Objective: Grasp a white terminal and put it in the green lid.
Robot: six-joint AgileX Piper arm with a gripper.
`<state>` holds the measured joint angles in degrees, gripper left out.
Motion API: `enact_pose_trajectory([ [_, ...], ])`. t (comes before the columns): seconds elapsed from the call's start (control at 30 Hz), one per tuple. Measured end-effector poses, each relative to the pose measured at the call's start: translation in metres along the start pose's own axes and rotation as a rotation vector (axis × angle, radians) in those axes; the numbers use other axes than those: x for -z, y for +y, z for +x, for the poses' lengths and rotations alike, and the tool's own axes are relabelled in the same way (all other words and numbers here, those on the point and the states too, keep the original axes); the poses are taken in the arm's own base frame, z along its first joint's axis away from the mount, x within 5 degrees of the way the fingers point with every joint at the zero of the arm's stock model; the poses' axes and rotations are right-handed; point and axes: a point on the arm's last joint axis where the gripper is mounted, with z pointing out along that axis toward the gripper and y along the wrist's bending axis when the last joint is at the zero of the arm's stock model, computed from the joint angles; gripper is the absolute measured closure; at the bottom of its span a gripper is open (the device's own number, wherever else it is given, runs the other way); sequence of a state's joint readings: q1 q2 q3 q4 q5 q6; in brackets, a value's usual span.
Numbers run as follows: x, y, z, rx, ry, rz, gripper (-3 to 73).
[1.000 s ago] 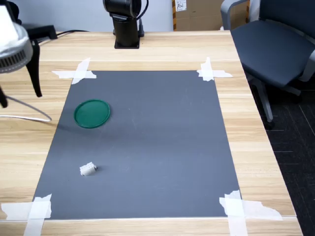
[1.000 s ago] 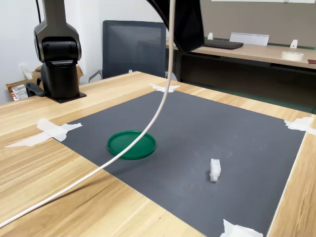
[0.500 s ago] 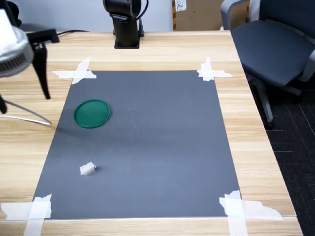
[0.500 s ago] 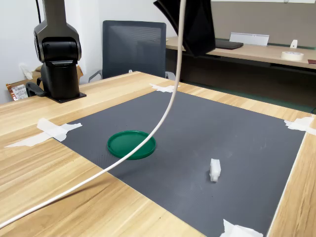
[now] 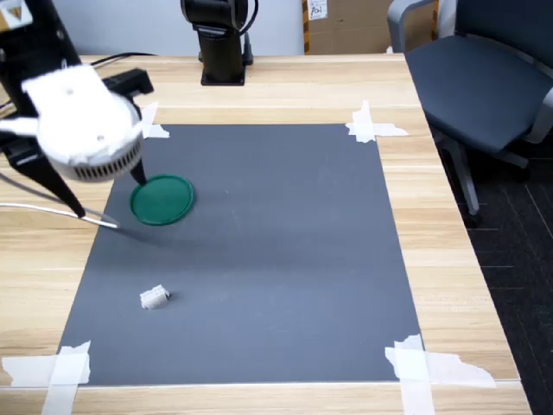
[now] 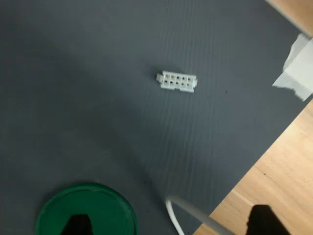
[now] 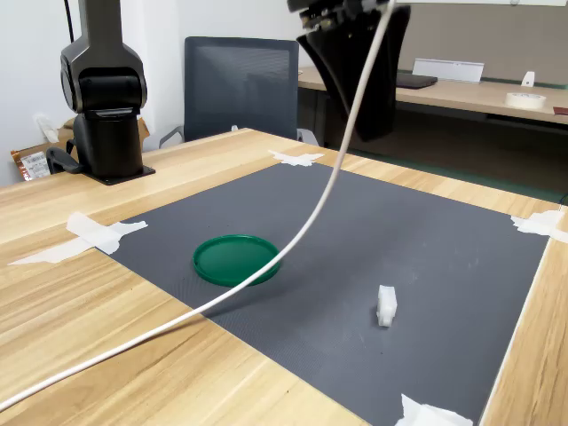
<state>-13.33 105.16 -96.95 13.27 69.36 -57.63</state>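
White ridged plastic terminal (image 5: 155, 298) flat on dark grey mat (image 5: 259, 259), long axis slanting across first exterior view, well apart from flat round green plastic lid (image 5: 162, 200), empty. Black fingers (image 6: 78, 226) spread apart, holding nothing.

Even, bright indoor light with soft shadows; the wrist view is blurred.

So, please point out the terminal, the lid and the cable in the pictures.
terminal (image 6: 177, 82), wrist view, centre of its white body.
lid (image 5: 162, 200), first exterior view, middle of the green disc.
cable (image 7: 312, 222), second exterior view, middle of the white hanging part.
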Motion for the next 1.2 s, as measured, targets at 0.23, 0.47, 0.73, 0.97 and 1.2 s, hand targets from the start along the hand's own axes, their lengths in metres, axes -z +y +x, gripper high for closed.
enact_pose_trajectory([
  [0.23, -0.024, -0.007, 0.002, -0.025, 0.024, -0.027, 8.4],
  [0.47, -0.044, -0.014, 0.003, -0.089, 0.03, -0.026, 8.4],
  [0.73, -0.059, -0.019, 0.002, -0.112, 0.035, -0.028, 8.4],
  [0.97, -0.067, -0.026, -0.001, -0.13, 0.036, -0.03, 8.4],
  [1.2, -0.087, -0.012, -0.011, -0.083, 0.126, -0.044, 8.4],
])
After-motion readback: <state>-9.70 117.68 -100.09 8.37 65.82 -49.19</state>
